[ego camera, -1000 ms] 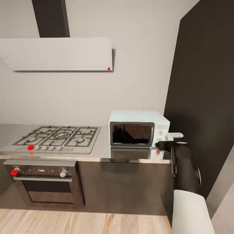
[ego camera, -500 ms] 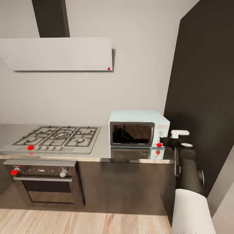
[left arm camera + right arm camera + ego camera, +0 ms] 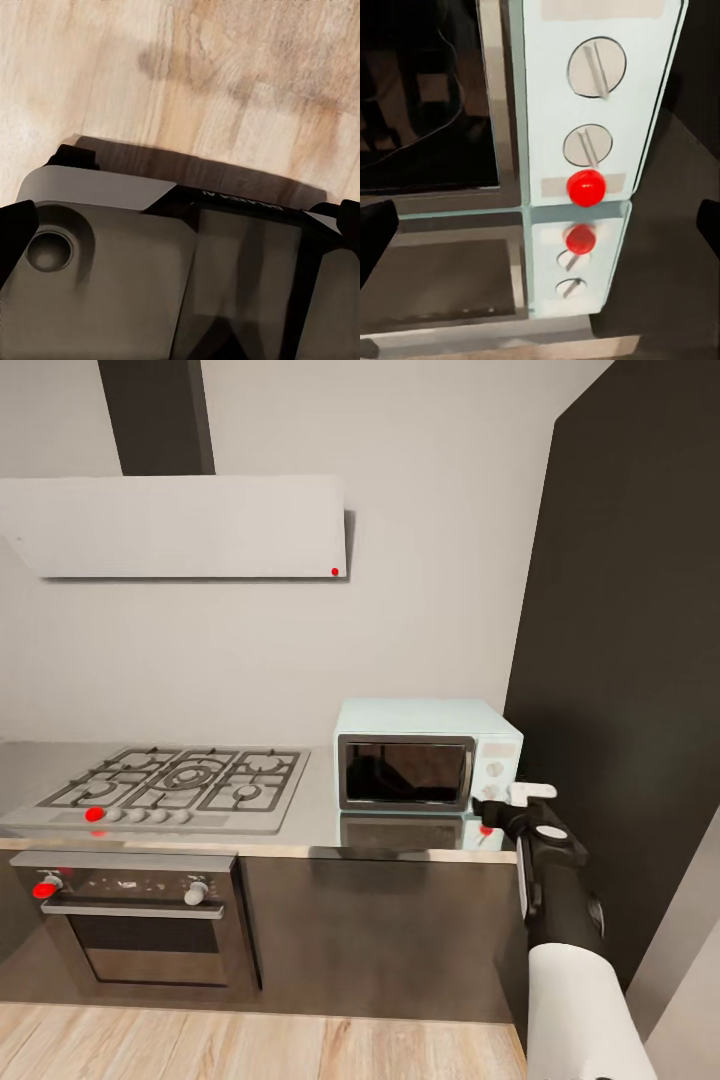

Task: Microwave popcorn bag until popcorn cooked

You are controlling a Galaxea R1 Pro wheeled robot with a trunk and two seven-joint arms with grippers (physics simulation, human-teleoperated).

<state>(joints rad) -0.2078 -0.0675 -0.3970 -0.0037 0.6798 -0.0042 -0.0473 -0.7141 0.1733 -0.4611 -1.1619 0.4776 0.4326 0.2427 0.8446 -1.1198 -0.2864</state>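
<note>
At the right end of the table (image 3: 300,830), near its back edge, the microwave (image 3: 425,752) is sitting with its dark glass door shut. I am holding my right jaws (image 3: 503,803) just in front of its control panel, close to the table's front right corner. From the right wrist I am seeing the two white knobs (image 3: 595,68) and the round red light (image 3: 586,187) dead ahead, with my dark fingertips (image 3: 375,238) spread wide. I cannot make out the popcorn bag. My left wrist is looking down at the wooden floor (image 3: 180,75); I cannot tell how my left jaws are set. Along the table's left part the hob (image 3: 175,785) is sitting under the hood (image 3: 175,525).
</note>
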